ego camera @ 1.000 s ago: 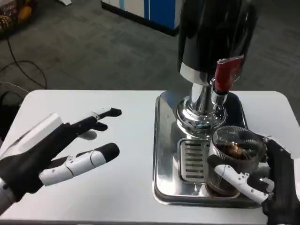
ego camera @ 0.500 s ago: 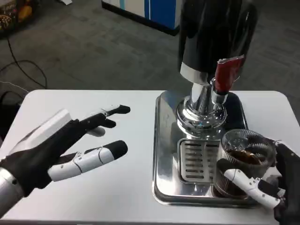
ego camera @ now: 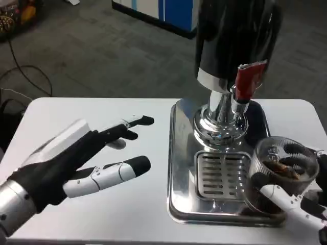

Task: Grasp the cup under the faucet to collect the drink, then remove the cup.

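A: Starting at the left, what have you got?

B: My left hand [ego camera: 76, 161] hangs over the white table [ego camera: 127, 214], fingers spread wide and stretched toward the middle, nothing in it. It sits well apart from the machine.

A: And the middle?

B: I see the steel drip tray [ego camera: 179, 153] with its slotted grate [ego camera: 220, 174]. Above that stands the chrome base of the dispenser [ego camera: 232, 35], dark body on top, and the faucet [ego camera: 244, 87] with its red handle pointing down at the grate.

A: Where's the cup?

B: The cup [ego camera: 283, 171] is at the tray's right front corner, to the right of the grate and off to the side of the faucet, not beneath it. It's clear plastic with dark drink in the lower part. I can't tell whether its base touches the tray.

A: The right hand?

B: My right hand [ego camera: 301, 199] is at the picture's lower right edge, wrapped around the cup, one white finger across its front wall. It's holding the cup.
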{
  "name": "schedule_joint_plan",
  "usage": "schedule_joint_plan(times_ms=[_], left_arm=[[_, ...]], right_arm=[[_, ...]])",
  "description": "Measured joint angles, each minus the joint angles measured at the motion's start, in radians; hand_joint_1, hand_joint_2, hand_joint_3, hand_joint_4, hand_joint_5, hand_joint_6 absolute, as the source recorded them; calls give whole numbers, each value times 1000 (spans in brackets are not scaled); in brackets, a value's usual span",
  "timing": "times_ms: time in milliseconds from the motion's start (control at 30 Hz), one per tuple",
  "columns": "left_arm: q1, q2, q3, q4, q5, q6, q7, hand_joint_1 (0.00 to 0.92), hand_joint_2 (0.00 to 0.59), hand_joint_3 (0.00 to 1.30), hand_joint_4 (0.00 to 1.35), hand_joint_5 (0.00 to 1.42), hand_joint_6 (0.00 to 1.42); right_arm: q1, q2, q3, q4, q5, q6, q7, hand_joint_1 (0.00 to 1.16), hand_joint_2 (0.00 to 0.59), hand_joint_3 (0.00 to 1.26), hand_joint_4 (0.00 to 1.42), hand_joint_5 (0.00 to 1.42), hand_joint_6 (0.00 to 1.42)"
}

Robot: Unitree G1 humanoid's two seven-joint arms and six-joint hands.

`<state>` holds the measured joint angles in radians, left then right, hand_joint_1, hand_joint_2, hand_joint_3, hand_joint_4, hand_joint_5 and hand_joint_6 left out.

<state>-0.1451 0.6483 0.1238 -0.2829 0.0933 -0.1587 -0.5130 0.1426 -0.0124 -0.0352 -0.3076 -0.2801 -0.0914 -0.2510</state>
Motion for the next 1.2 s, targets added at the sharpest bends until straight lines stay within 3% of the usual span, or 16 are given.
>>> schedule_joint_plan(times_ms=[367,767,1200], left_arm=[[-8,1,-23,-43,37,4,0,0,106,145,52,160,251],[60,13,-23,-148,74,29,-3,0,101,132,21,136,228],[119,33,12,-303,112,92,-5,0,94,105,0,105,223]], right_arm=[[86,-26,-18,-104,29,-2,79,941,99,1035,1204,1424,1424],[153,-36,35,-212,47,-5,172,939,101,1051,1219,1424,1424],[147,-36,81,-253,46,-4,220,935,108,1061,1232,1424,1424]])
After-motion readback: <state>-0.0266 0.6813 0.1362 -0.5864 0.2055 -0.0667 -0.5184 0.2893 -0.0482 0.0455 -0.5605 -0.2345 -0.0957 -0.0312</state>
